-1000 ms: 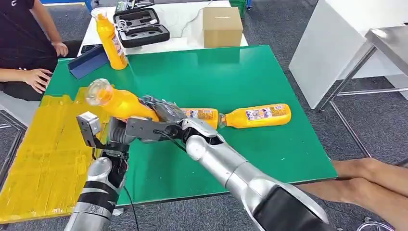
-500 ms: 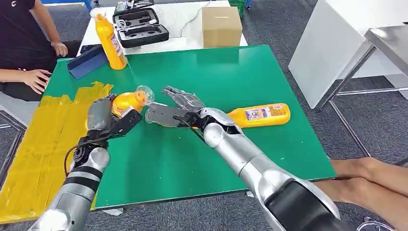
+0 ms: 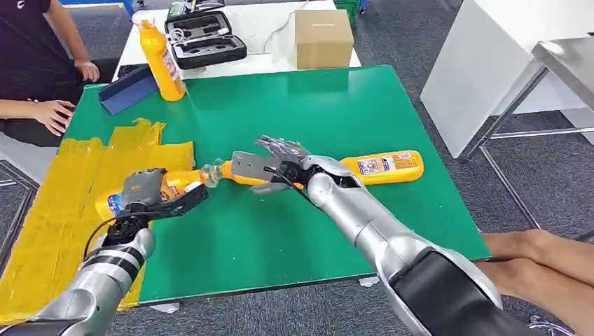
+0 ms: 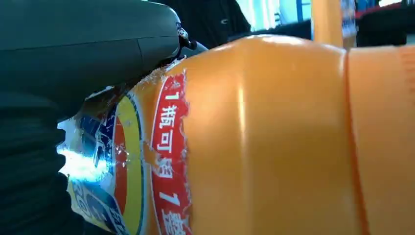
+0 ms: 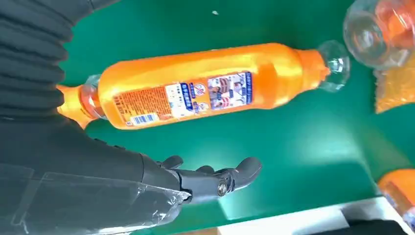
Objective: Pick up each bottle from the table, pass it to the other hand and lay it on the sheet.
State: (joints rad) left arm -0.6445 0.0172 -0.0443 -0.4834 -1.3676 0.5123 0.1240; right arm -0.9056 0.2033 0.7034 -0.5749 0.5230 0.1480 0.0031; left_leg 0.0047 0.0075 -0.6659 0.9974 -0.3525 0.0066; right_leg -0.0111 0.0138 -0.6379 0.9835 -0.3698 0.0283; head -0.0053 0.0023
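Lowered since half a second ago, the left robot hand (image 3: 143,190) grips an orange bottle (image 3: 168,185) over the yellow sheet (image 3: 63,224) at the counter's (image 3: 294,231) left edge. Right robot hand (image 3: 277,162) hovers open. Smooth, rigid plastic looks slippery; grasp mid-body.

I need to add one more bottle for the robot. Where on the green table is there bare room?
The near green table in front of both hands is bare, as is the far half to the right of the standing bottle. The middle is crowded.
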